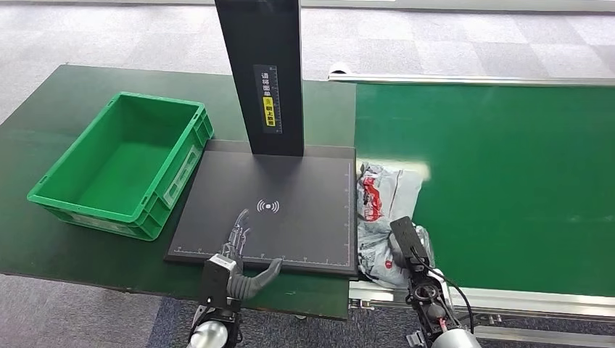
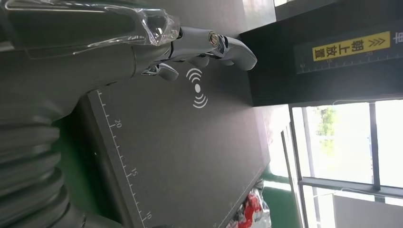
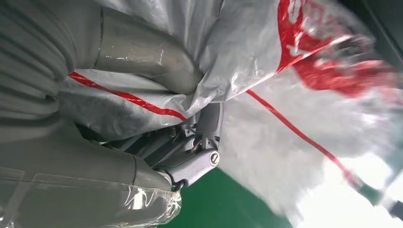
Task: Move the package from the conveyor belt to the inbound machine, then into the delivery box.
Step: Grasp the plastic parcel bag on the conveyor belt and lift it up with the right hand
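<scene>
Head view: the package (image 1: 381, 217) lies at the conveyor belt (image 1: 500, 181) edge beside the inbound machine (image 1: 290, 217); right hand (image 1: 406, 243) on it. Left wrist view: left hand (image 2: 190, 50) empty, fingers spread above the machine. Right wrist view: thumb and fingers (image 3: 199, 137) clamp the package's plastic

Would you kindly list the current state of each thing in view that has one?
Grey-and-red plastic package: crumpled, on the conveyor's near end, gripped.
Green plastic delivery box: empty, upright.
Black flat inbound machine plate: bare.
Left hand: fingers apart over the plate, holding nothing.
Right hand: grips the package.
</scene>
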Controlling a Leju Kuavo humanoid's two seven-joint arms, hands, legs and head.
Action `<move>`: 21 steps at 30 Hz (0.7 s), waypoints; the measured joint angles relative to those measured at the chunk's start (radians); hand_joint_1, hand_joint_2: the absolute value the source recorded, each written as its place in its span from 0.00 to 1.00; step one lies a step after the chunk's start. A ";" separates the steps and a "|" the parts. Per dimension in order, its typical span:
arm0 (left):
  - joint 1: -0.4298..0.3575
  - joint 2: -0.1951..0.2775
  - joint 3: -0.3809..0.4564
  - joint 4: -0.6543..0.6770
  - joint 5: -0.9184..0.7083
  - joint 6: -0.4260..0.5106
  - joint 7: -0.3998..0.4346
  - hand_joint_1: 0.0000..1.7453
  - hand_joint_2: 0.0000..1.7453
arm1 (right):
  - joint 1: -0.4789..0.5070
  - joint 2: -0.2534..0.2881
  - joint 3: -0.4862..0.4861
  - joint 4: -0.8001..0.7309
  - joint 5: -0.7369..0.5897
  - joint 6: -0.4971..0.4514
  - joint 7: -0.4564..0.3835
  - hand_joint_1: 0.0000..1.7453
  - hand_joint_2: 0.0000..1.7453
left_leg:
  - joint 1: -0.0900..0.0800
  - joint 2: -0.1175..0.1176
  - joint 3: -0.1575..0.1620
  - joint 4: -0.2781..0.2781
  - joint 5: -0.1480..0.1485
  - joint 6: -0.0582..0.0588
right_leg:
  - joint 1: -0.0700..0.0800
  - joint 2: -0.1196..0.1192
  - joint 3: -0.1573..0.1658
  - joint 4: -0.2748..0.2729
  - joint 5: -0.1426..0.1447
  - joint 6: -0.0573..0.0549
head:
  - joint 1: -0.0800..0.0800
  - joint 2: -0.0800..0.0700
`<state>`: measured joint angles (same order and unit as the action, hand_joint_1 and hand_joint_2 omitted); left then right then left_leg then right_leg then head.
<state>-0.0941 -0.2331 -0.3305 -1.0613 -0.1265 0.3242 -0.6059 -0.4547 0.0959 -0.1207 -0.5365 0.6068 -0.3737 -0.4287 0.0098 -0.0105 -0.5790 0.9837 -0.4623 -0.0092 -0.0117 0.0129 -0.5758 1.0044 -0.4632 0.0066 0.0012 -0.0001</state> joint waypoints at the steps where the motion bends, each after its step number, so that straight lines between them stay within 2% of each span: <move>1: 0.006 0.002 0.002 -0.007 -0.002 0.006 0.002 0.00 1.00 | 0.039 -0.001 0.010 -0.086 0.004 -0.023 0.019 1.00 1.00 | 0.000 -0.001 -0.001 0.000 0.000 0.000 | 0.000 -0.001 0.000 0.000 0.000 0.000 | 0.000 0.000; 5: 0.031 0.014 0.014 -0.029 -0.007 0.025 0.002 0.00 1.00 | 0.186 -0.022 0.059 -0.491 0.038 -0.046 0.126 1.00 1.00 | 0.000 0.000 -0.003 0.000 0.000 0.000 | 0.000 -0.002 -0.002 0.000 -0.001 0.001 | 0.000 0.000; 8: 0.038 0.018 0.019 -0.039 -0.008 0.028 0.001 0.00 1.00 | 0.237 -0.036 0.081 -0.678 0.045 -0.045 0.146 1.00 1.00 | 0.000 0.000 -0.003 0.000 0.000 0.000 | 0.000 -0.001 -0.003 0.000 -0.001 0.001 | 0.000 0.000; 16: 0.057 0.021 0.032 -0.064 -0.011 0.043 -0.028 0.00 1.00 | 0.294 -0.059 0.120 -0.935 0.065 -0.109 0.089 1.00 1.00 | 0.000 0.000 -0.003 0.000 0.000 0.000 | 0.000 -0.001 -0.002 0.000 -0.001 0.001 | 0.000 0.000; 21: 0.066 0.021 0.046 -0.102 -0.033 0.044 -0.034 0.00 1.00 | 0.263 -0.085 0.154 -1.054 0.055 -0.060 0.111 1.00 1.00 | 0.000 0.000 -0.003 0.000 0.000 0.000 | 0.000 -0.001 -0.002 0.000 -0.001 0.001 | 0.000 0.000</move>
<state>-0.0282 -0.2125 -0.2845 -1.1631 -0.1599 0.3680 -0.6403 -0.1919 0.0107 0.0334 -1.5907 0.6621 -0.4339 -0.3172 0.0097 -0.0105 -0.5821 0.9836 -0.4623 -0.0091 -0.0119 0.0120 -0.5778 1.0044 -0.4637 0.0072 0.0012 0.0000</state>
